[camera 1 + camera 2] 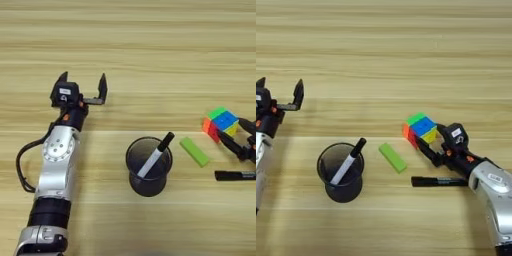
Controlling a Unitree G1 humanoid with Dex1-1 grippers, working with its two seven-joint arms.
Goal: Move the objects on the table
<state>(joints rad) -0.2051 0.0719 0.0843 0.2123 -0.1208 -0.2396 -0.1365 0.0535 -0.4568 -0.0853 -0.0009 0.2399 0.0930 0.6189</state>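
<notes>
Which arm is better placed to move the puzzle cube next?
Right. The right gripper already has its fingers around the puzzle cube, with the black marker pen lying just beside that arm. The left gripper hovers open far across the table.

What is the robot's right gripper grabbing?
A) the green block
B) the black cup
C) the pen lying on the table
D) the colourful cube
D: the right gripper has its black fingers on either side of the cube, while the green block, the cup and the lying pen sit untouched.
</notes>
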